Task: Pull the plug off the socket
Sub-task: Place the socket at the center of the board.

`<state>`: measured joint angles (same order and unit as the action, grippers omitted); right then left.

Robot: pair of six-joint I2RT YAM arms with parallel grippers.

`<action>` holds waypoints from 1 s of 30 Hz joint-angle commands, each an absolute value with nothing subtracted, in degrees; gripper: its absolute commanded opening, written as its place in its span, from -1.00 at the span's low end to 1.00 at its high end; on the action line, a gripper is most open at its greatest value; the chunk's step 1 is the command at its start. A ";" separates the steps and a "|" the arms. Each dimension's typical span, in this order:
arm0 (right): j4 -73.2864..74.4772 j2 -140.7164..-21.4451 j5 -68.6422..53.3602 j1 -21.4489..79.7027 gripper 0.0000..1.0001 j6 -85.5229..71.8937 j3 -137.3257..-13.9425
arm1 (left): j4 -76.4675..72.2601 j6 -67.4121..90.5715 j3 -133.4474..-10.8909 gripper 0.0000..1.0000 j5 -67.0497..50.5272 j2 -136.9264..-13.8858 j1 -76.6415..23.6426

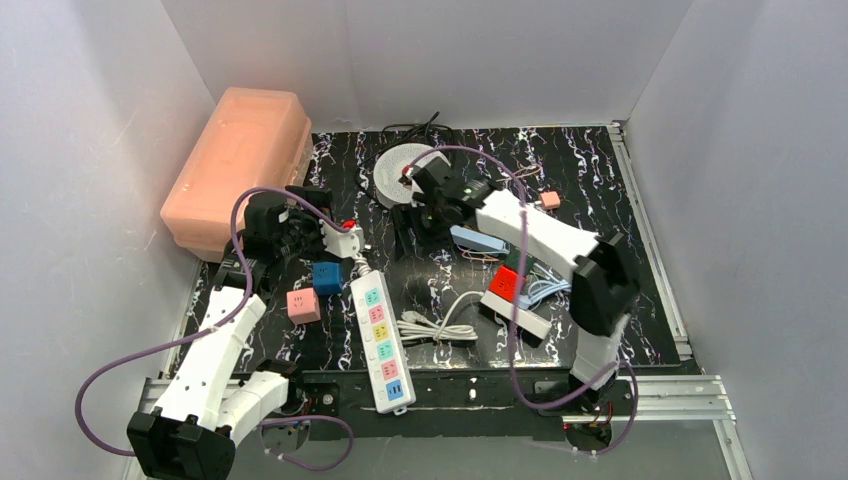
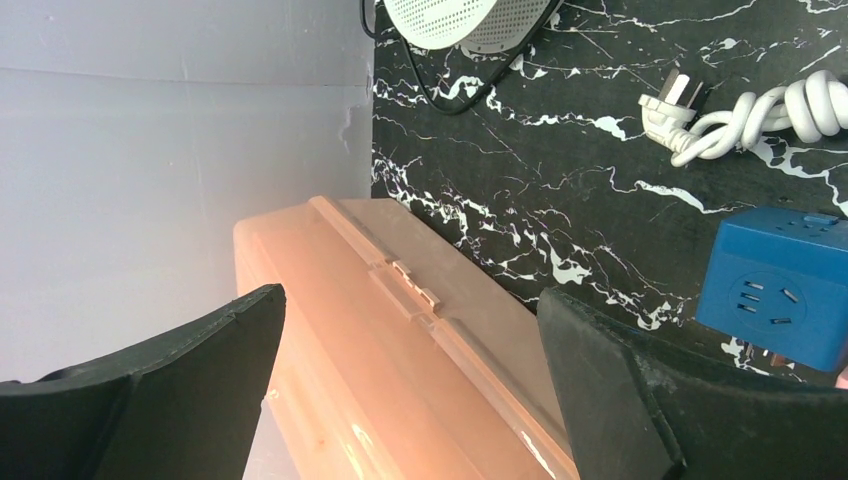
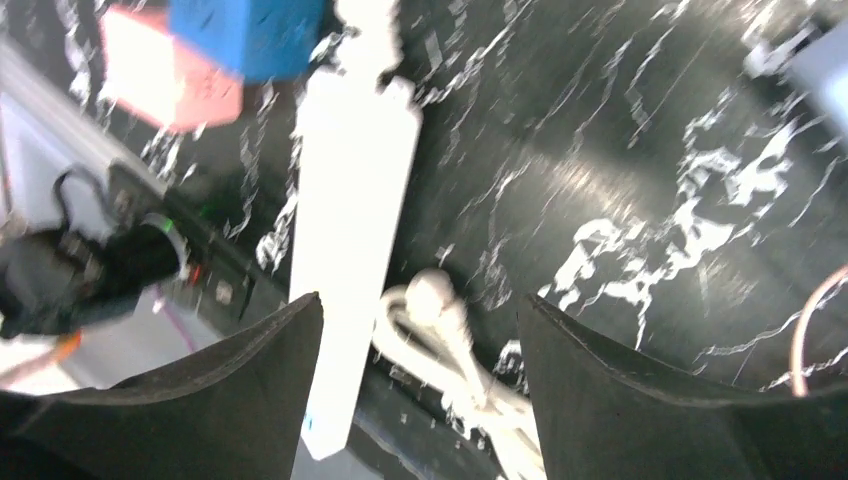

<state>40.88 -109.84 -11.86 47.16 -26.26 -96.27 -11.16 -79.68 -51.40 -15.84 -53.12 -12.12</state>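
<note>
Plug, white w/ coiled cord (image 2: pixel 668 100) | loose on black marbled counter (image 1: pixel 600 190), near white strip w/ coloured sockets (image 1: pixel 381 340) | L jaws, R jaws: wide apart, empty | risk: R arm (image 1: pixel 530 225) snags cord, drags plug.

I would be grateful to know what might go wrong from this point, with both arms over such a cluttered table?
1. The open right gripper faces the coiled white cord; closing in could snag a loop.
2. The open left gripper sits close to the pink box and might bump it.
3. Nothing holds the power strip, so a tug may drag it into the blue cube.
</note>
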 commanded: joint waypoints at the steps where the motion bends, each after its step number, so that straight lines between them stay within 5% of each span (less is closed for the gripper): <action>1: 34.22 -98.98 -21.89 49.74 0.61 -23.03 -85.96 | -9.21 -77.43 -54.56 0.96 -16.07 -53.39 -12.42; 17: 24.18 -108.60 -33.55 53.62 0.76 -19.30 -82.85 | -6.66 -77.29 -57.10 0.96 -16.20 -53.03 -12.66; 30: 0.99 -115.08 -39.64 53.65 0.77 -28.37 -74.91 | -6.27 -78.55 -57.53 0.97 -16.15 -52.41 -12.87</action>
